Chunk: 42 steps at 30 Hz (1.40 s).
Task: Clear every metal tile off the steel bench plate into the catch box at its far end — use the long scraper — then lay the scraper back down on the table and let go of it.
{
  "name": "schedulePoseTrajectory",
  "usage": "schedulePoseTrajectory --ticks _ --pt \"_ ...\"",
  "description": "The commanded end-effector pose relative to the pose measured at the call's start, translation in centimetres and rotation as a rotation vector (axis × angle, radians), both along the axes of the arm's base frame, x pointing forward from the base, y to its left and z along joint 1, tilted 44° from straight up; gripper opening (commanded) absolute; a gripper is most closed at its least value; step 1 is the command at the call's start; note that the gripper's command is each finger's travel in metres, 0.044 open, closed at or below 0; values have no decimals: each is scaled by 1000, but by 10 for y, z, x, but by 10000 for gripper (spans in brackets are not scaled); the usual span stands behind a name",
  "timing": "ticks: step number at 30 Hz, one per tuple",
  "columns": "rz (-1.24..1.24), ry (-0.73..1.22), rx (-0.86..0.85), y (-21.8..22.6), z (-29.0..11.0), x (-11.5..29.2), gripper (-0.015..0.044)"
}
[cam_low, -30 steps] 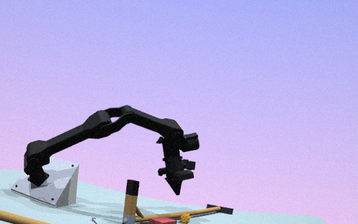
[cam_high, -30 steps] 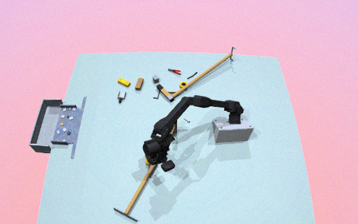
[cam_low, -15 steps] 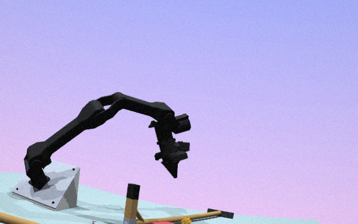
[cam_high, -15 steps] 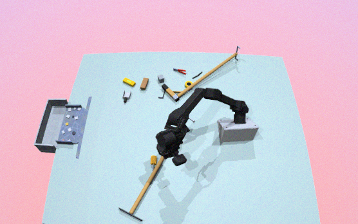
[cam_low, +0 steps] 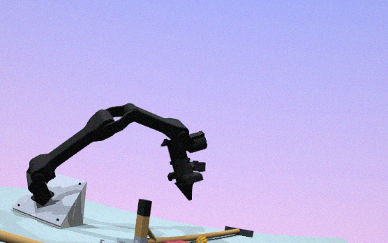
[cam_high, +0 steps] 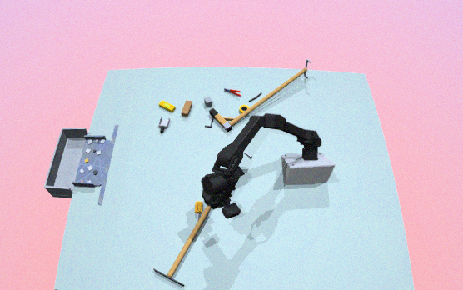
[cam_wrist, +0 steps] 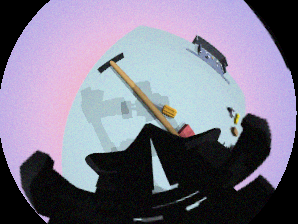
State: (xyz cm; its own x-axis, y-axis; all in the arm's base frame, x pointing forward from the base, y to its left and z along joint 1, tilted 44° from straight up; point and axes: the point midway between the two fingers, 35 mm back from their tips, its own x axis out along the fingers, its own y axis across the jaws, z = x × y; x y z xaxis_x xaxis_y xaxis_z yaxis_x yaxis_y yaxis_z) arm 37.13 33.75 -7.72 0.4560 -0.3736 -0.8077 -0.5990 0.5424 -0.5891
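The long scraper point(cam_high: 189, 243) lies flat on the table, a wooden handle with a dark blade at its near end. It also shows in the wrist view point(cam_wrist: 136, 90) and low in the exterior view point(cam_low: 206, 235). My gripper point(cam_low: 189, 197) is shut and empty, raised well above the scraper's upper end. In the wrist view the fingers are pressed together with nothing between them. The steel bench plate point(cam_high: 97, 156) at the far left carries several small metal tiles point(cam_high: 89, 156). The grey catch box point(cam_high: 67, 162) adjoins its far side.
A yellow-handled tool point(cam_high: 199, 207) lies beside the scraper's upper end. A long hooked pole point(cam_high: 268, 97), a mallet point(cam_high: 219, 118), a yellow block point(cam_high: 166, 105), a brown block point(cam_high: 186, 107), a grey cube point(cam_high: 208, 102) and red pliers point(cam_high: 233, 92) lie at the back. The arm's base point(cam_high: 307, 167) is at right.
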Motion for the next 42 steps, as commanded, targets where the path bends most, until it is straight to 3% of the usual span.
schedulePoseTrajectory --ticks 1,42 --pt "3 2 -9 -8 -9 3 0" --pt "4 -2 -14 -69 -77 17 0"
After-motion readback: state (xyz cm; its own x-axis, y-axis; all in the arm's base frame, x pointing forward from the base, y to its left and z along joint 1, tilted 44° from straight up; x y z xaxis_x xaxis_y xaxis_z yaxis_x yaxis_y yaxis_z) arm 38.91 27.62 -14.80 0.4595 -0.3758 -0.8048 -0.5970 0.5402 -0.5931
